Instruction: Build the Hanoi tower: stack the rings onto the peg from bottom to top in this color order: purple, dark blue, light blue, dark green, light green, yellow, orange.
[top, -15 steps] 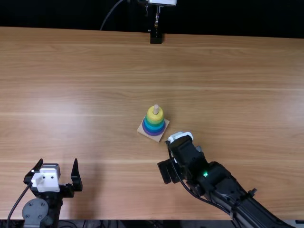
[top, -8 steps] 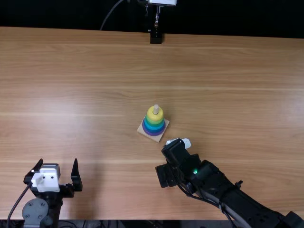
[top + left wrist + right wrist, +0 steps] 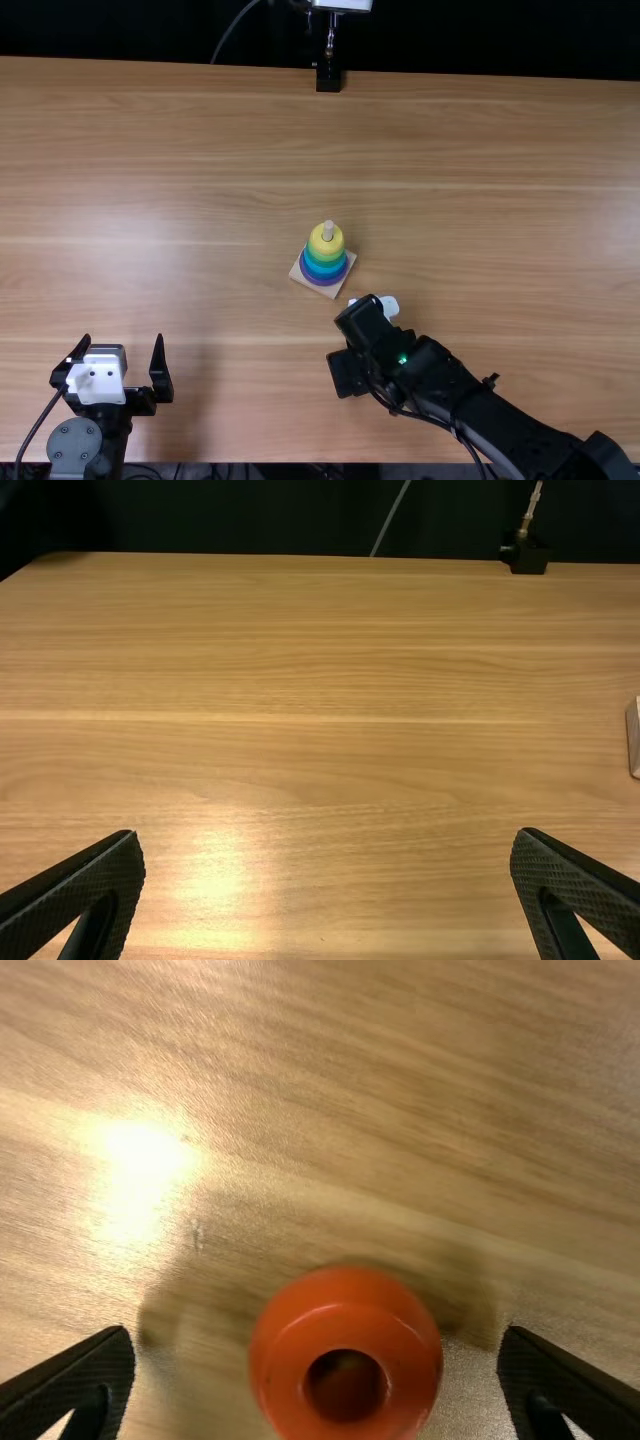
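The orange ring is a small, smooth, round-shouldered piece in solid orange-red, with a soft sheen along its upper curve and a dark round hole facing up. It sits over the wood of the table, between the two fingers of the right gripper, which are spread wide; there is a gap on each side, so it touches neither fingertip.

That gripper is on the near-edge side of the wooden base, well in from the table's near edge. The base stands about midway between the table's far and near edges, turned at an angle. Its pale peg rises through a tapering stack, from the purple ring at the bottom through blues and greens to the yellow ring on top.

The left gripper hangs near the table's near edge, its fingers wide apart.
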{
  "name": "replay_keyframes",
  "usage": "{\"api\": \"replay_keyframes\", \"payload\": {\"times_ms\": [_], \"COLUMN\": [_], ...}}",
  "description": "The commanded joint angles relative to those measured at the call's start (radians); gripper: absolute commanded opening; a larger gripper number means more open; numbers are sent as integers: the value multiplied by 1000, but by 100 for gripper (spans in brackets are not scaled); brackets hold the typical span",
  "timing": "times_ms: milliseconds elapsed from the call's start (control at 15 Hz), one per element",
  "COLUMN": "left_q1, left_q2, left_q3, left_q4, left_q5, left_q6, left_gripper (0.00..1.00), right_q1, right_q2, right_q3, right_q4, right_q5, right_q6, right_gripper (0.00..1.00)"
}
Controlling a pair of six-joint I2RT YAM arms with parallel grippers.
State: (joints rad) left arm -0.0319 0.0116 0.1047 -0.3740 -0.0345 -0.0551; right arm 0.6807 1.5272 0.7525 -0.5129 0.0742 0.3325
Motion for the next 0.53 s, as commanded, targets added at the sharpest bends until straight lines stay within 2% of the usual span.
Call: {"api": "replay_keyframes", "payload": {"times_ms": [0, 67, 133, 200, 467], "left_q1": [-3, -3, -3, -3, -3], "left_q2": [-12, -12, -12, -12, -12], "left_q3": [-105, -105, -105, -105, -105], "left_q4": [-79, -79, -79, -79, -79], "left_q5": [0, 0, 0, 0, 0], "left_q6": [11, 11, 11, 11, 11], "left_gripper": [100, 100, 100, 100, 100], "right_q1": [11, 11, 13, 13, 13], "right_q2": [14, 14, 14, 14, 4], "right_q3": [4, 4, 2, 1, 68], "right_q4": [2, 2, 0, 0, 0], "right_q5": [22, 22, 22, 16, 14], "right_q6": [43, 41, 41, 32, 26], "right_gripper": [49, 26, 10, 0, 0]}}
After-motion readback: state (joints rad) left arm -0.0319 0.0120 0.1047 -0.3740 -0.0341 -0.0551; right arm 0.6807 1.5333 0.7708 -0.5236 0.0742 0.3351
